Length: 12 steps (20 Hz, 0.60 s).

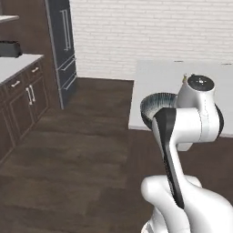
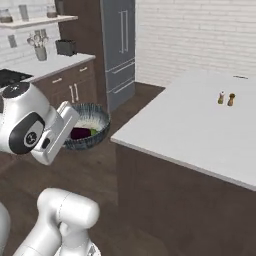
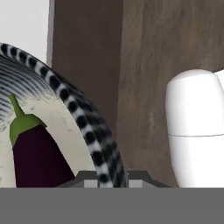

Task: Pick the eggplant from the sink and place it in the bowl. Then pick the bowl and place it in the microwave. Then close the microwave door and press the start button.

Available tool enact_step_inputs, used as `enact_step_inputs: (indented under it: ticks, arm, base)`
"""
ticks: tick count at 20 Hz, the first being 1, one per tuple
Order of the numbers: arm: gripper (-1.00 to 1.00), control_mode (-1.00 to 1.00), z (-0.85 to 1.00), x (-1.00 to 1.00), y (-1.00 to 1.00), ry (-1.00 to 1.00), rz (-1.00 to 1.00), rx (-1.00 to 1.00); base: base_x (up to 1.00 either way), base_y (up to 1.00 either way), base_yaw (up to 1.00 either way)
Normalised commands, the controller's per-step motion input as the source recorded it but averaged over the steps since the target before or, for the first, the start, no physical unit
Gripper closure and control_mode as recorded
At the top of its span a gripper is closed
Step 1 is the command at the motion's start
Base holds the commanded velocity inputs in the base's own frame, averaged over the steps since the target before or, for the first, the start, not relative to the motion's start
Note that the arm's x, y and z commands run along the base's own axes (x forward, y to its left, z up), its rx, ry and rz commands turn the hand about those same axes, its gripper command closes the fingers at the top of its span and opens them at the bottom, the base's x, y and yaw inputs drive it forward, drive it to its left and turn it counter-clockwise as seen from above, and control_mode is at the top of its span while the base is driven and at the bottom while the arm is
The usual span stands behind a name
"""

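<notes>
The bowl [image 2: 98, 120], dark streaked outside and pale inside, hangs in the air above the dark floor. It also shows behind my forearm in the left base view [image 1: 155, 103]. The dark purple eggplant [image 2: 80, 133] lies inside the bowl, its green cap visible up close [image 3: 37, 153]. My gripper [image 3: 109, 179] is shut on the bowl's striped rim [image 3: 87, 127], which passes between the fingertips. The sink, the microwave and the microwave door are out of view.
A white-topped island [image 2: 200, 125] stands to the right, its corner near the bowl, with two small shakers [image 2: 226, 98] on it. Brown cabinets [image 1: 22, 95] and a tall dark fridge [image 1: 63, 45] line the left side. Open wood floor [image 1: 82, 150] lies between.
</notes>
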Motion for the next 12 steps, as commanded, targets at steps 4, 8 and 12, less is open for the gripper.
enact_step_inputs:
  ticks: [4, 8, 12]
  arm:
    - [1.00, 1.00, 0.00, 0.00, 0.00, 0.00, 0.00, 0.00]
    - [1.00, 1.00, 0.00, 0.00, 0.00, 0.00, 0.00, 0.00]
    - [1.00, 1.00, 0.00, 0.00, 0.00, 0.00, 0.00, 0.00]
  base:
    - [0.00, -0.44, -0.72]
    - [0.01, -0.44, -0.71]
    - [0.04, -0.42, -0.70]
